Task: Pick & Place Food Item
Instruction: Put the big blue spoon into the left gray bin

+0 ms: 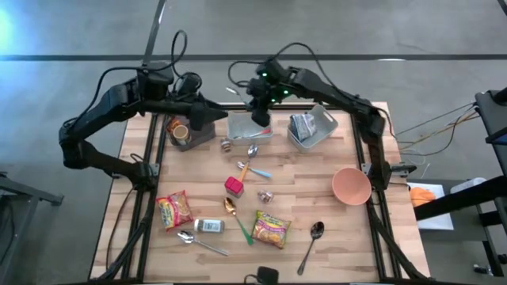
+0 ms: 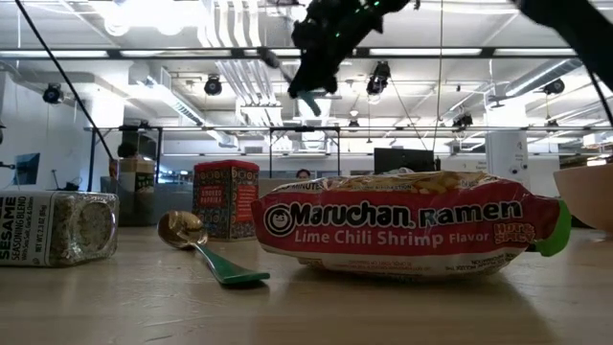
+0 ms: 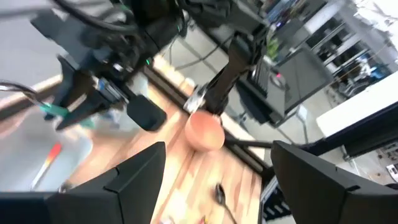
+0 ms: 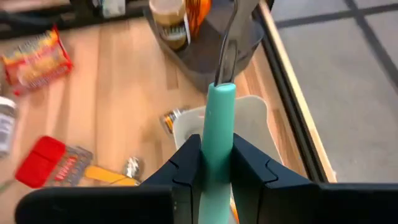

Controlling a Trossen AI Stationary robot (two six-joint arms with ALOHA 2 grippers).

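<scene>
Hovering over the dark bin (image 1: 192, 131) just left of the white tray (image 1: 240, 125), left gripper (image 1: 200, 119) has fingers spread, empty. Right gripper (image 4: 216, 163), above that tray, is clamped on a teal-handled utensil (image 4: 220, 118). Ramen packet (image 1: 272, 228) lies well below the tray.

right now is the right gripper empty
No, the right gripper is shut on a teal-handled utensil above the white tray.
</scene>
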